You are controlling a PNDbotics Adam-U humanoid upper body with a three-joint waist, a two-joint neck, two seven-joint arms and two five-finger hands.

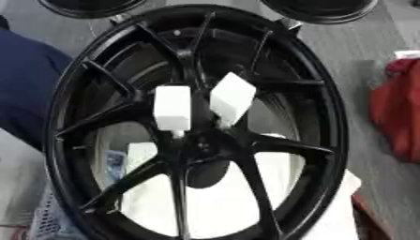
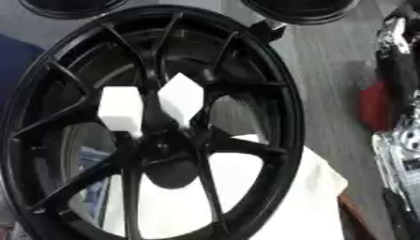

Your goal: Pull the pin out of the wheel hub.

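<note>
A large black spoked wheel (image 1: 65, 117) fills both views, lying tilted over a white surface. Two white blocky pieces stick up just above its hub (image 1: 201, 146): an upright one (image 1: 172, 107) on the left and a tilted one (image 1: 232, 97) on the right. Nothing touches either piece or the hub. In the right eye view only, a black and silver part of my right arm (image 2: 400, 70) runs along the right edge, well clear of the wheel; I cannot make out its hand. My left hand shows in neither view.
Two more black round rims (image 1: 90, 5) (image 1: 321, 10) lie at the far edge. A red cloth-like thing (image 1: 400, 110) sits to the right on the grey surface (image 1: 361, 56). Dark blue fabric (image 1: 25, 89) is at the left. White sheet (image 1: 217, 199) lies under the wheel.
</note>
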